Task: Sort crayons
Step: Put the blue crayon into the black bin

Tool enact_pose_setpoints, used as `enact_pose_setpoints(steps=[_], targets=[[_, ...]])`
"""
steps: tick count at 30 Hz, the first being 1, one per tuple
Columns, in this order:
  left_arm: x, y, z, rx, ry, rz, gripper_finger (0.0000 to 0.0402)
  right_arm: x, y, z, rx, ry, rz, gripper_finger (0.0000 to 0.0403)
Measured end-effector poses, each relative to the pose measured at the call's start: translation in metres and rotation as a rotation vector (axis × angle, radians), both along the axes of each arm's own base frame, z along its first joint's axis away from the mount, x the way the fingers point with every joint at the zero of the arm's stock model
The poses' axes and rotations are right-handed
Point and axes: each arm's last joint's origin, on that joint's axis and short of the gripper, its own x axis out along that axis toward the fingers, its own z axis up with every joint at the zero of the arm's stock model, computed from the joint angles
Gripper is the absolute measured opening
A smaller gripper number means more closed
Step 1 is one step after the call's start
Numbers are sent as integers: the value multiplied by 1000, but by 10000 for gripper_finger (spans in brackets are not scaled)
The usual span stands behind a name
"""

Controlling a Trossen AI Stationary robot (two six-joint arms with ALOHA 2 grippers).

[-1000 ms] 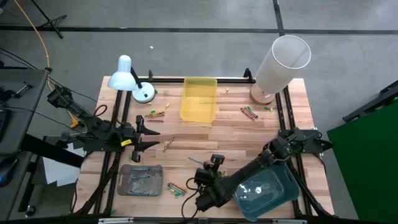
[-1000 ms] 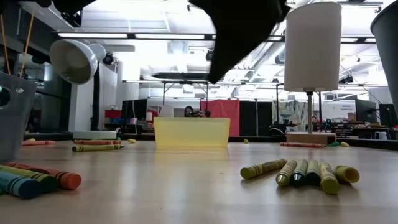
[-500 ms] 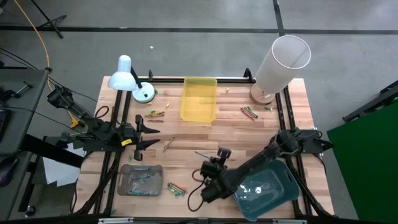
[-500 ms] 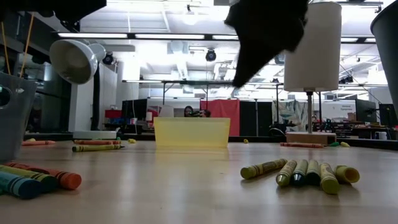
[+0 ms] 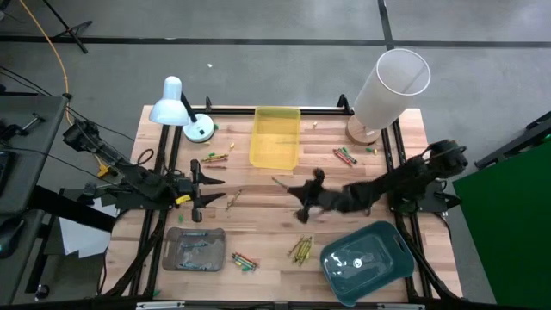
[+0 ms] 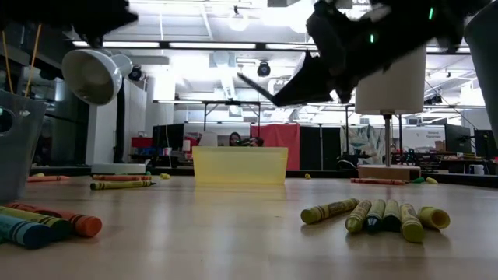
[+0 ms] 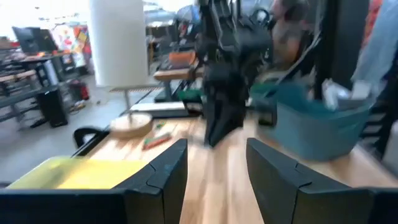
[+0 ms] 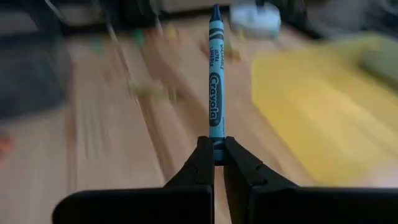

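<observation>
Trays: grey tray (image 5: 194,250) held crayons, yellow tray's (image 5: 275,138) contents unclear | my right gripper (image 8: 214,155) pinched a blue crayon (image 8: 214,93) | my left gripper (image 5: 211,188) gaped, holding nothing

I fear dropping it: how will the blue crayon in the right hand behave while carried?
The blue crayon looks stiff and light. The right hand pinches only its end, so it may pivot or slip. Being round, it would probably roll if dropped.

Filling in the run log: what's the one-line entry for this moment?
right gripper: shut on blue crayon, above table middle | left gripper: open, empty, moving at left | yellow tray: ahead
</observation>
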Motion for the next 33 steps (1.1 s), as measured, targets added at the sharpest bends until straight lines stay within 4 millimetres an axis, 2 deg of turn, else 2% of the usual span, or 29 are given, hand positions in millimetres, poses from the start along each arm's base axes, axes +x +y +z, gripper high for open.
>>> enact_pose_setpoints(steps=[4,7,9,14,19,27,33], targets=[[8,9,-25,-9,3,85,149,-14,-31,-10,32,-224,89,0],[11,21,-37,-53,-75,120,149,-18,-42,-10,46,-305,144,0],[13,28,-41,-80,-124,76,149,-16,-45,-5,25,-336,179,0],[26,38,-37,-99,-184,-92,149,1,-43,16,-48,-389,245,0],[50,40,-25,-82,-178,-171,149,19,-40,40,-131,-419,279,0],[90,35,-20,-19,-127,-150,149,28,-33,46,-179,-357,312,0],[106,33,-19,9,-175,-120,149,27,-27,46,-176,-359,330,0]])
